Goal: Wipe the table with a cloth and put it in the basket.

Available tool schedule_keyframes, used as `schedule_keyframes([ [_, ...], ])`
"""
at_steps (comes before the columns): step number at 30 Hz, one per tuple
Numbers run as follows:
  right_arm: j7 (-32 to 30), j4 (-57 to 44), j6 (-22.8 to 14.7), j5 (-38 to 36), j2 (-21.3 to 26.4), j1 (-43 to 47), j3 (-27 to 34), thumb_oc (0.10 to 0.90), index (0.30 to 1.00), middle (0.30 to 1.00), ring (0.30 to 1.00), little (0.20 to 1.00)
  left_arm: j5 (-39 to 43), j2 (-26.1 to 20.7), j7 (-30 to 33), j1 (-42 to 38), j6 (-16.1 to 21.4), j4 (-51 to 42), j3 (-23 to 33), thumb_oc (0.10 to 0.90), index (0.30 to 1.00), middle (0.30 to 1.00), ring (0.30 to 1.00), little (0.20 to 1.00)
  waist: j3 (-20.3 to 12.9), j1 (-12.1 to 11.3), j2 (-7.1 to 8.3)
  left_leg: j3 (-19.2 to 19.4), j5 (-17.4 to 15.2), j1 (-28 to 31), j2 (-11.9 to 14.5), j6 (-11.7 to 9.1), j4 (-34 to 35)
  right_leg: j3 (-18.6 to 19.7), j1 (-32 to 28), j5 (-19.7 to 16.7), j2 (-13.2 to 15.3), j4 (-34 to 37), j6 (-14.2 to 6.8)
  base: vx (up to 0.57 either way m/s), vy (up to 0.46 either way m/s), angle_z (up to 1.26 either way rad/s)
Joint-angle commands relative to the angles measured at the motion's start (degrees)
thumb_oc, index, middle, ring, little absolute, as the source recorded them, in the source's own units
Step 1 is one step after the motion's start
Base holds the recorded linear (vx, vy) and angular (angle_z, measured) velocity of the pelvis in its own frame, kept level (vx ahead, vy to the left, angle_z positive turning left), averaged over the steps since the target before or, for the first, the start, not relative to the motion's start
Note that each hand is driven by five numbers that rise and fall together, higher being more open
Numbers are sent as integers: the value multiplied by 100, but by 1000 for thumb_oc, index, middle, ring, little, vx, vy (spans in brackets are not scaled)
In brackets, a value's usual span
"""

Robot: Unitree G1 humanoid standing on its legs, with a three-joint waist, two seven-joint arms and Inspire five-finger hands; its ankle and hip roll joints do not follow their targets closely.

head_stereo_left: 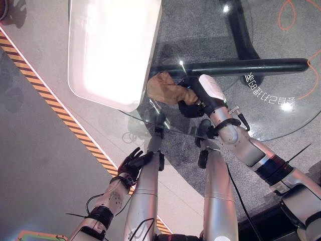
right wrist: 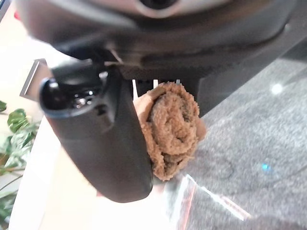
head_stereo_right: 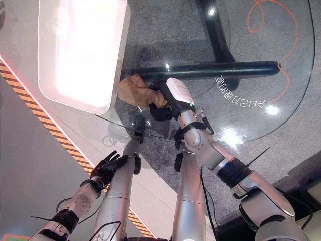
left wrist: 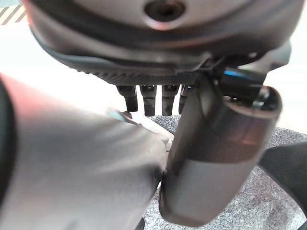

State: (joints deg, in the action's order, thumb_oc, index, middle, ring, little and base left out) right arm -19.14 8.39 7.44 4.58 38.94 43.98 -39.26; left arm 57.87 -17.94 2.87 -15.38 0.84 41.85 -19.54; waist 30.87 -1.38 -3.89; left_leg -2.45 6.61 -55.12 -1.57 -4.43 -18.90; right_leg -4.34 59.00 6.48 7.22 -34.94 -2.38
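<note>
right hand (head_stereo_left: 193,100) clutching brown cloth (head_stereo_left: 163,89), glass table (head_stereo_left: 281,75)

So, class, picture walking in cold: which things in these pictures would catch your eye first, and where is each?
First the bunched tan terry cloth, clutched in the robot's right hand over the near edge of the round clear glass table. Next the big glossy white rounded tray, lying on the table's left part and overhanging its rim. The left hand hangs open, low beside the table.
</note>
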Motion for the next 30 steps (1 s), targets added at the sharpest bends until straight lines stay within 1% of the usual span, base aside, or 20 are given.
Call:
schedule_keyframes([
  [1,-798,-418,-203,139,306,57,593,100,300,300,300,200,-8,31,-112,613,-26,102,-119,800,900,900,900,900,-108,34,-143,549,-818,-134,-175,263,-779,-188,-59,-780,-240,966,-268,0,0,0],
  [2,-956,-305,-189,120,333,93,707,100,300,300,300,200,-12,24,-119,633,-34,100,-105,800,900,900,900,900,-108,30,-147,542,-826,-135,-179,269,-784,-184,-56,-785,-246,964,-267,0,0,0],
  [4,-1081,-193,-197,96,345,107,833,100,300,300,300,200,-31,28,-134,649,-24,121,-99,800,900,900,900,900,-108,33,-142,536,-833,-134,-187,269,-793,-180,-64,-792,-254,975,-267,0,0,0],
  [8,-1437,6,-43,60,384,143,1081,100,300,300,300,200,162,42,-151,724,-1,93,-76,800,900,900,900,900,-108,20,-147,519,-839,-135,-195,281,-782,-177,-59,-797,-267,978,-262,0,0,0],
  [13,-1698,91,80,-55,430,86,1353,100,300,300,300,200,169,43,-121,773,-4,16,8,800,900,900,900,900,-108,28,-152,508,-839,-154,-207,290,-771,-162,-35,-805,-274,989,-255,0,0,0],
  [19,-2031,273,100,-142,468,33,1555,100,300,300,300,200,205,38,-80,751,-50,-30,18,800,900,900,900,900,-108,38,-170,508,-845,-171,-212,294,-768,-152,-22,-806,-276,1008,-251,0,0,0],
  [26,-2825,596,64,-504,536,30,1875,100,300,300,300,200,227,52,-117,757,-24,-7,2,800,900,900,900,900,-108,61,-192,519,-864,-138,-222,298,-731,-99,-47,-821,-312,1073,-257,0,0,0],
  [30,-3272,634,23,-813,527,-62,2174,100,300,300,300,200,278,48,-58,772,2,-60,-12,800,900,900,900,900,-108,89,-186,528,-875,-135,-226,306,-715,-70,-47,-838,-336,1107,-263,0,0,0],
])
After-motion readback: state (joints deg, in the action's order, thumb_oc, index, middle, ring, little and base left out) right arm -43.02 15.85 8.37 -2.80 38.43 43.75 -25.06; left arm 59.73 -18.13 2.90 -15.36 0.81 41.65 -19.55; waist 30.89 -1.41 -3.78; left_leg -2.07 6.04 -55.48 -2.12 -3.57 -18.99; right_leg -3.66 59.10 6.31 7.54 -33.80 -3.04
